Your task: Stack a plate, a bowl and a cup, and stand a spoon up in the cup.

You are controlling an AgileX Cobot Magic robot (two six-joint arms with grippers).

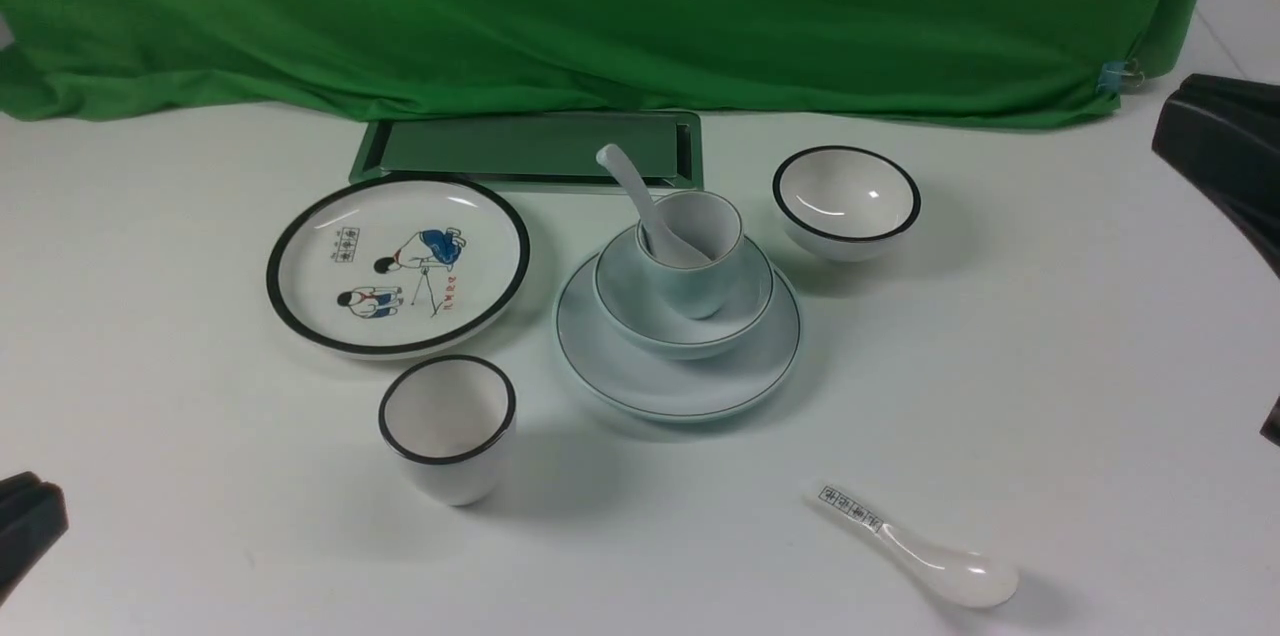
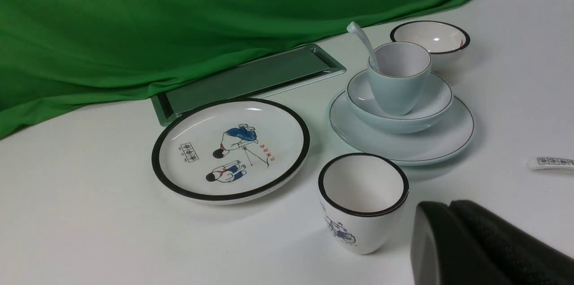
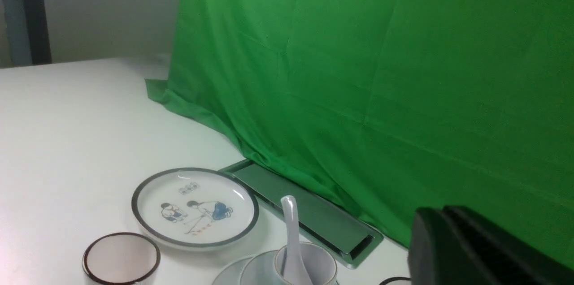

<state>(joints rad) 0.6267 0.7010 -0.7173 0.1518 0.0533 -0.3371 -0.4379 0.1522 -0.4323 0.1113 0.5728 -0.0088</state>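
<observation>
Only the left wrist view shows the bicycle [image 2: 341, 234] on the black-rimmed cup [image 2: 362, 204]. The glossy spoon [image 1: 648, 206] leans in the stacked cup [image 1: 705, 281], bowl [image 1: 690, 334], plate [image 1: 680, 388]. The left end effector [image 2: 448, 213] and right end effector [image 3: 441, 218] are closed, empty.

Table [image 1: 1050, 366] bears plate [image 1: 620, 371], cartoon plate [image 1: 397, 264], black-rimmed cup [image 1: 447, 428].
</observation>
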